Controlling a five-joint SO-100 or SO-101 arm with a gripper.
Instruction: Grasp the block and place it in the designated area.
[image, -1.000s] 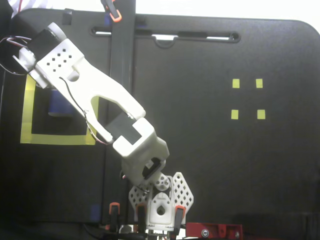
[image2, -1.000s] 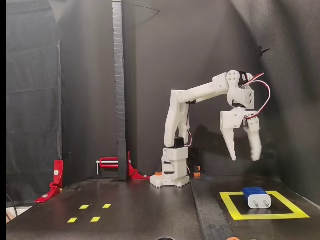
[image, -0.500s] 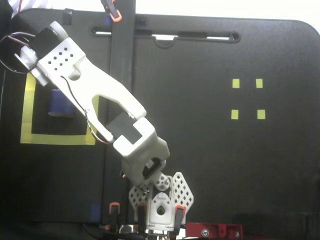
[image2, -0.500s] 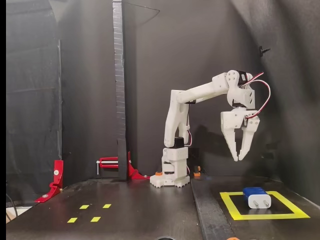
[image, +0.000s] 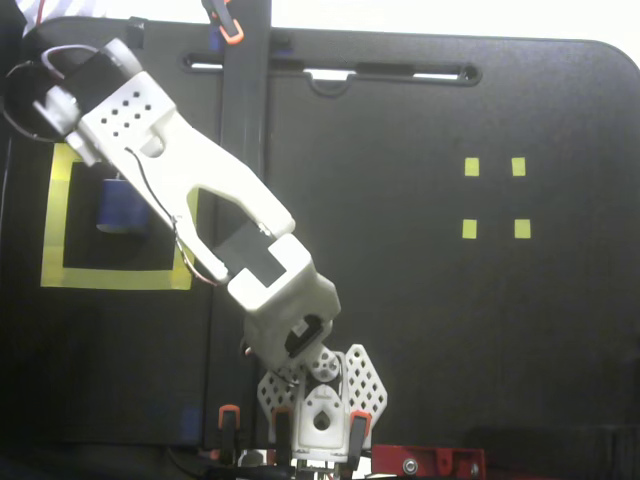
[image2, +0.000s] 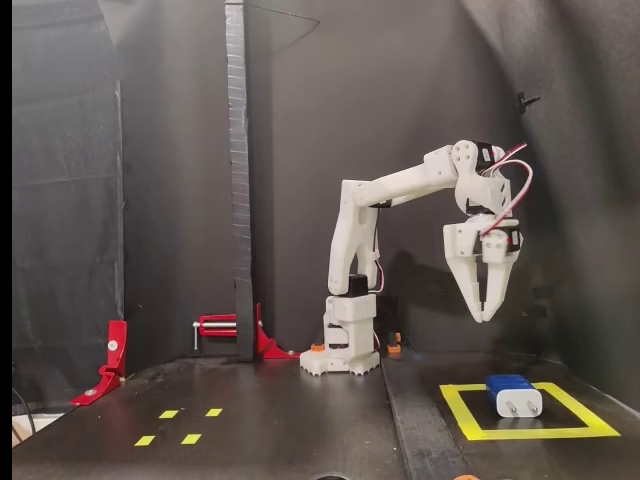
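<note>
Fixed views — one from above, one from the side — showed the same scene, and the side one ran, from left to right, from a red clamp (image2: 110, 358) at the table edge, past the four small yellow squares (image2: 180, 425) on the dark table (image2: 280, 420) and the tall black post (image2: 238, 180), to the white arm's base (image2: 348, 335) and on to the gripper (image2: 487, 317) at the far right. A second earlier that gripper had hung with its fingers spread wide apart; half a second earlier they were halfway in; now the two fingers were pressed together at the tips, holding nothing, well above the table. The block (image2: 512, 394) lay apart from them, below and slightly right, flat on the black floor of the designated area (image2: 460, 412) with its two silver prongs facing the camera, and it had not shifted across the three moments. From above, the block (image: 118, 208) showed as a blue patch inside the yellow outline (image: 110, 277), partly covered by the arm's forearm (image: 190, 190), which had swung a little toward the upper right; the fingertips themselves could not be made out there. Judged from this, the placing looked done — the block rested inside the tape and the fingers had closed on empty air after letting go, so what remained was probably only the arm's retreat toward its base.
</note>
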